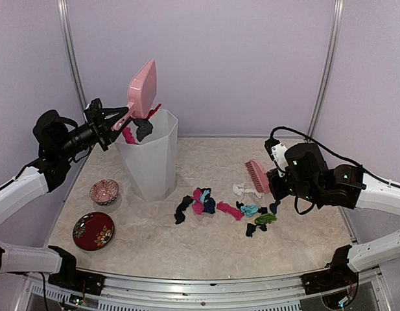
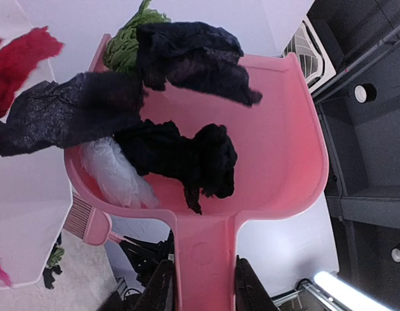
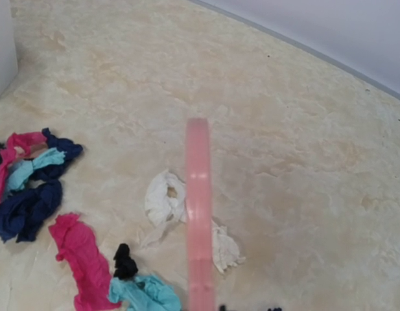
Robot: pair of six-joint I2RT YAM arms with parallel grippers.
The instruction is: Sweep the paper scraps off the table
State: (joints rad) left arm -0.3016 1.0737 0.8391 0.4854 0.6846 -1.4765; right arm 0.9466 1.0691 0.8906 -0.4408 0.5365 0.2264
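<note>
My left gripper is shut on the handle of the pink dustpan and holds it tipped up over the white bin. In the left wrist view the fingers clamp the dustpan's handle; black, navy, green and white paper scraps slide off the pan. Black and magenta scraps hang at the bin's mouth. My right gripper holds the pink brush above the table; its fingers are hidden in the right wrist view, where the brush shows edge-on. Loose scraps lie mid-table, and a white one lies under the brush.
A small red patterned bowl and a red plate sit at the left of the table. Lilac walls and metal posts ring the table. Teal, green and black scraps lie close to my right arm.
</note>
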